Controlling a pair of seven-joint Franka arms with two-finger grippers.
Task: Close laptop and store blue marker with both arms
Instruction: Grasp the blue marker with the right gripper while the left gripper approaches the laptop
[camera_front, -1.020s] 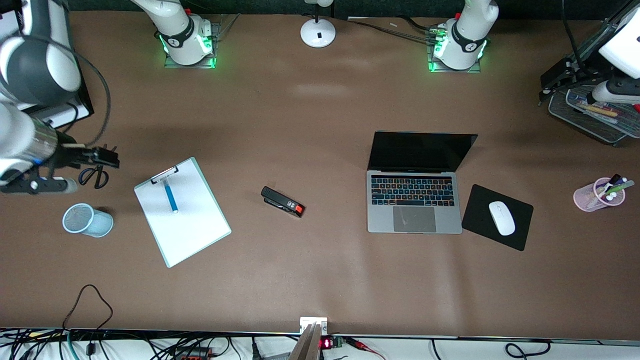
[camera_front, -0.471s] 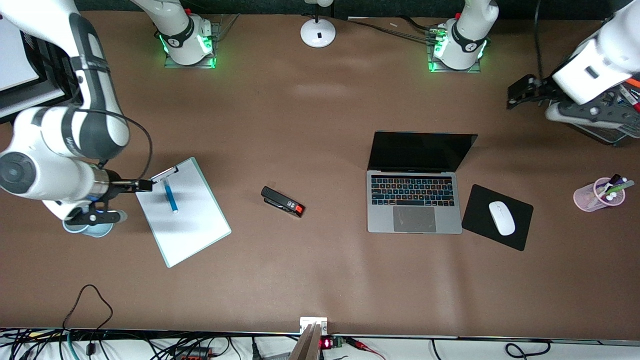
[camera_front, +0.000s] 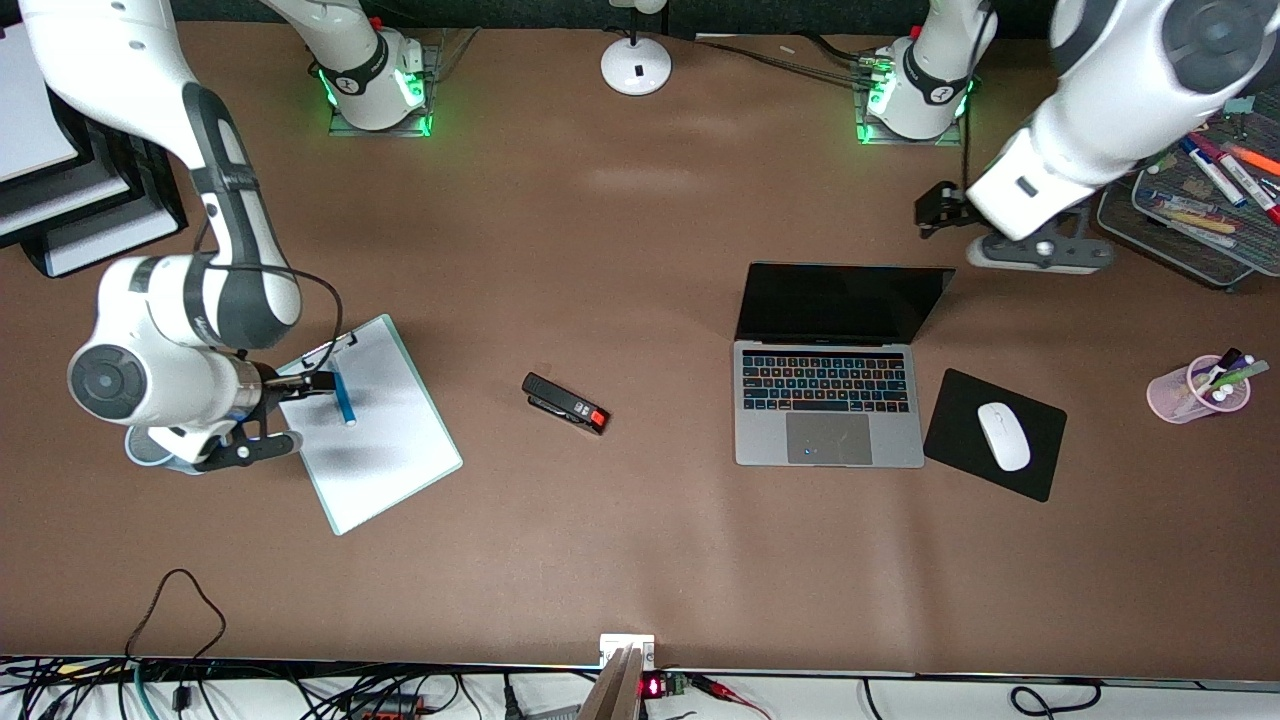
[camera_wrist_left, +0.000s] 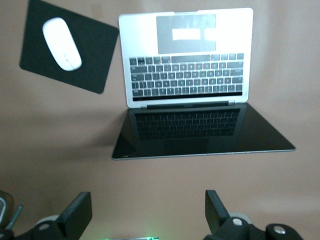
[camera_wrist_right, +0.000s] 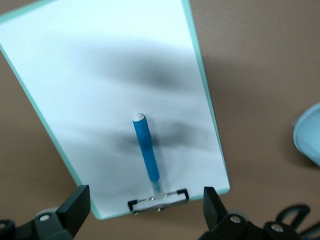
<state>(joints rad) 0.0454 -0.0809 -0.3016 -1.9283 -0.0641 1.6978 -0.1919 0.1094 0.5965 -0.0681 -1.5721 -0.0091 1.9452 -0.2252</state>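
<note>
The laptop (camera_front: 828, 400) stands open on the table, its black screen (camera_front: 845, 305) upright; the left wrist view shows the laptop's keyboard (camera_wrist_left: 185, 75) too. My left gripper (camera_front: 935, 208) hangs open over bare table beside the screen's top corner, and in its own view the left gripper (camera_wrist_left: 146, 215) holds nothing. The blue marker (camera_front: 342, 395) lies on a white clipboard (camera_front: 375, 440), one end under the clip. My right gripper (camera_front: 312, 381) is open over the clip end. In its own view the right gripper (camera_wrist_right: 145, 210) straddles the blue marker (camera_wrist_right: 146, 150) from above without touching it.
A black stapler (camera_front: 565, 403) lies mid-table. A white mouse (camera_front: 1003, 436) sits on a black pad (camera_front: 960, 400) beside the laptop. A pink pen cup (camera_front: 1198, 390) and a mesh tray (camera_front: 1190, 235) of markers stand at the left arm's end. A blue mesh cup (camera_wrist_right: 307, 140) lies by the clipboard.
The right gripper swung from the table's end to over the clipboard's clip. The left gripper moved from the mesh tray to beside the laptop's screen. Both stayed open.
</note>
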